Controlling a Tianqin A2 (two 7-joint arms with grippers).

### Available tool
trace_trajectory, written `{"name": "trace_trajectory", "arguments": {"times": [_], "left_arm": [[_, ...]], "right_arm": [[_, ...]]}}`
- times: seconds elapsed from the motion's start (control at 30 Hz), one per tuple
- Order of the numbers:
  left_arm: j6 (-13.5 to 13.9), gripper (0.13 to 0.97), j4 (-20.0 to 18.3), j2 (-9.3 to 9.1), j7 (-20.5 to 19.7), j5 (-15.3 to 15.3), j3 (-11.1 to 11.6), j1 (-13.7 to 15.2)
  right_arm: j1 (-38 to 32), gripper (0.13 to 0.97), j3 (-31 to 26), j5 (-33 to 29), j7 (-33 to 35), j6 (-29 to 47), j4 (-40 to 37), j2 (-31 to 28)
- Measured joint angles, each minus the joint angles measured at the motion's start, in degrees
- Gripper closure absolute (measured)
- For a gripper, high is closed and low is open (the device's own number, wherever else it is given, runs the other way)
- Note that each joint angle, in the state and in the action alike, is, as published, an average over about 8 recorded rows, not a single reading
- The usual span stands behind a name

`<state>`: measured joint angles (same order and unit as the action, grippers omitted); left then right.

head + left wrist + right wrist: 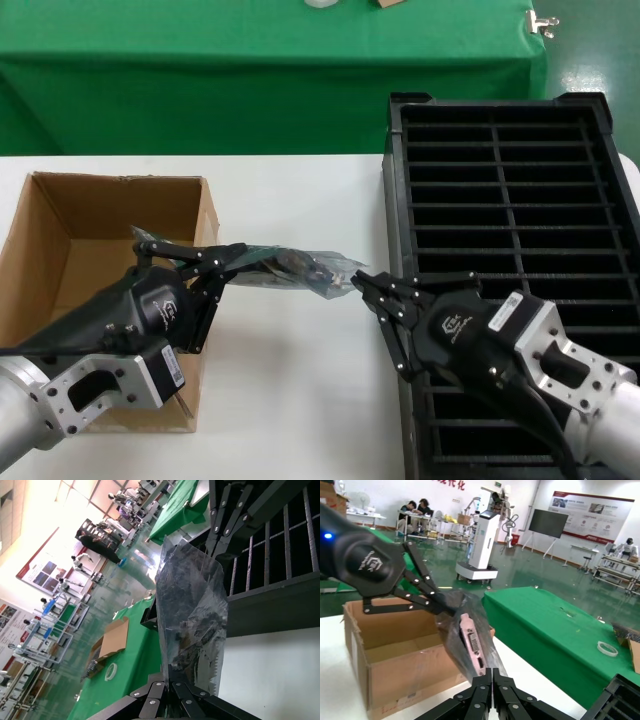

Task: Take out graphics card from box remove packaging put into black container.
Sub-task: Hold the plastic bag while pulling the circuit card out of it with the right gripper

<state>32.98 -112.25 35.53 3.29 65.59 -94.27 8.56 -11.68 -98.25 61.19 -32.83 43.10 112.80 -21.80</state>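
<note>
The packaging (290, 266), a crinkly translucent bag, hangs stretched above the white table between my two grippers. The graphics card (471, 645) is inside it, its bracket and port showing through the plastic. My left gripper (232, 262) is shut on the bag's end beside the box (100, 300). My right gripper (362, 285) is closing on the opposite end, beside the black container (510, 250). The bag also shows in the left wrist view (192, 610), and my left gripper (169, 672) pinches its edge there. My right gripper (493, 676) reaches the bag's end (465, 630).
The brown cardboard box stands open at the left of the white table (300, 380). The slotted black container fills the right side. A green-draped table (250, 80) stands behind.
</note>
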Motion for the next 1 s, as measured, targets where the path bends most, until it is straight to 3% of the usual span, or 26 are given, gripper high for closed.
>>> {"name": "trace_trajectory", "arguments": {"times": [0.5, 1.0], "left_arm": [[0.00, 0.958, 0.00, 0.00, 0.00, 0.00, 0.00, 0.00], [0.00, 0.958, 0.00, 0.00, 0.00, 0.00, 0.00, 0.00]], "right_arm": [[-0.16, 0.959, -2.39, 3.63, 1.98, 0.39, 1.70, -3.76], [-10.18, 0.960, -8.46, 12.30, 9.69, 2.05, -7.41, -6.23]]}}
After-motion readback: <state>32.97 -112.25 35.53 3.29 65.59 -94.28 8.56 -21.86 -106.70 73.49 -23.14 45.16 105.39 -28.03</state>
